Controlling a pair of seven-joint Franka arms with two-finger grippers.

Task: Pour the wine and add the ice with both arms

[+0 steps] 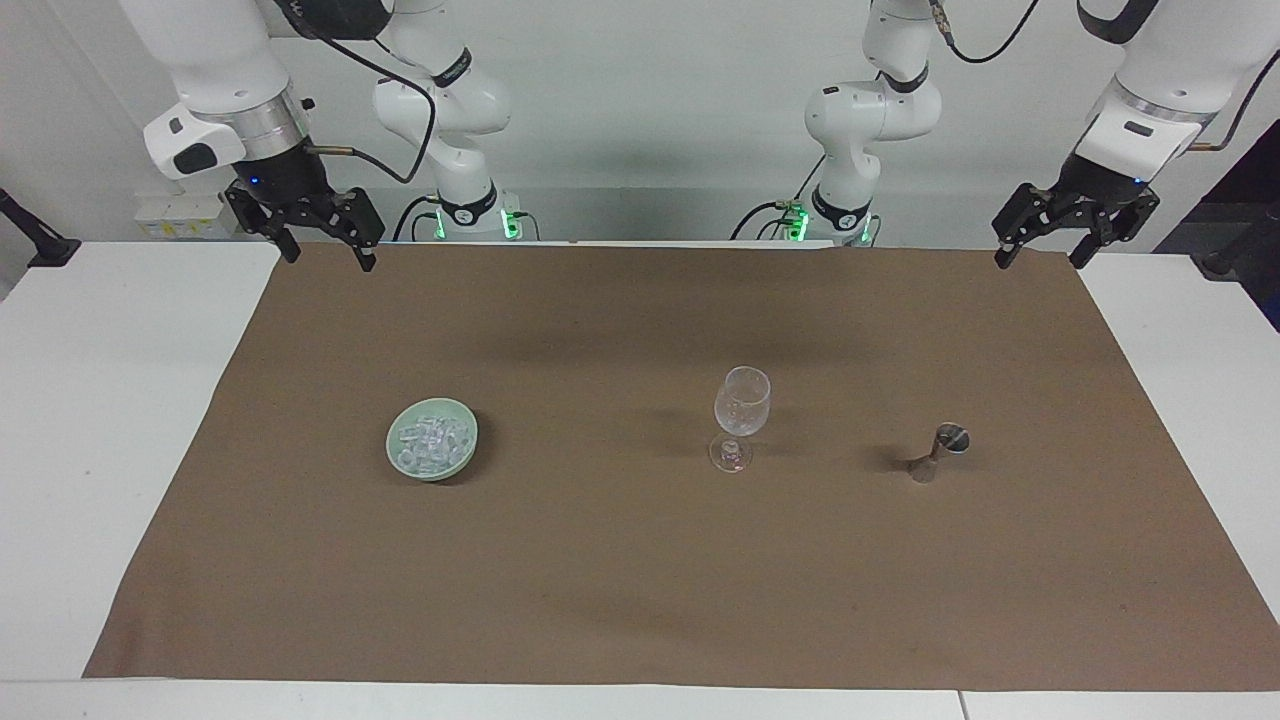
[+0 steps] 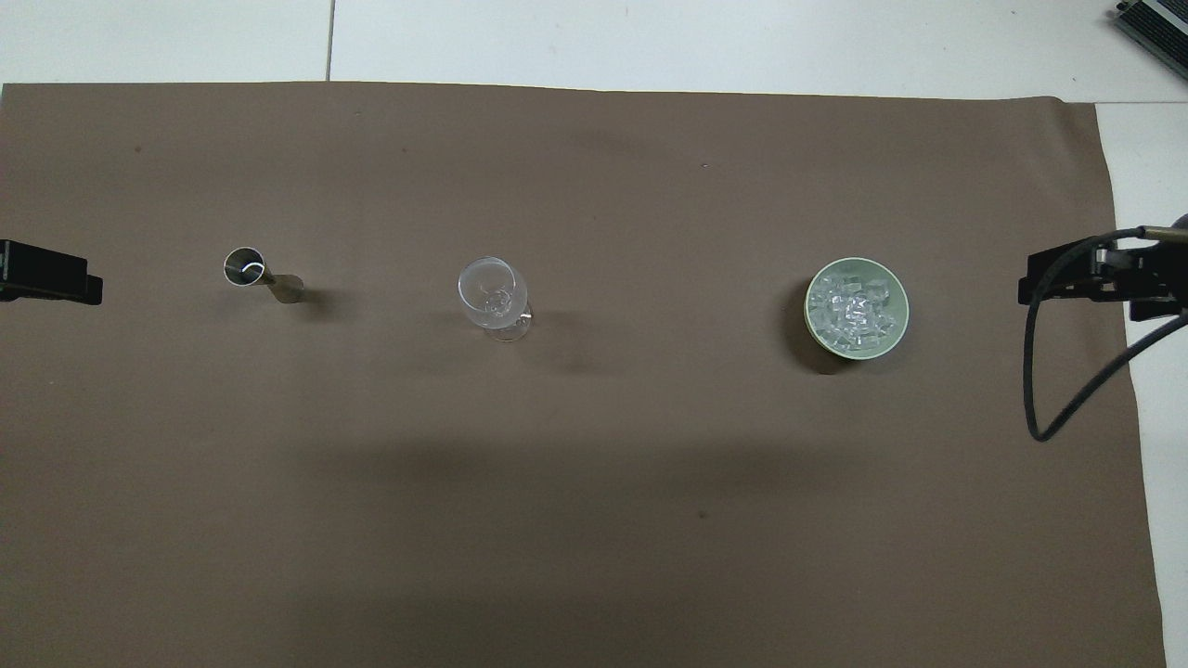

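- Facing view: nothing is under way; the wine glass (image 1: 742, 402) stands empty mid-cloth, and the ice (image 1: 432, 441) sits heaped in the green bowl (image 1: 400, 463) at its nine o'clock.
- Left gripper (image 1: 1041, 248) hangs over the cloth's corner at one o'clock, fingers apart, holding nothing.
- Right gripper (image 1: 322, 248) hangs at eleven o'clock, fingers apart, empty.
- Metal jigger (image 1: 939, 452) waits at the glass's three o'clock; I can't tell whether it holds wine.
- Overhead view cuts both grippers at its edges.
- Pouring and icing both remain.
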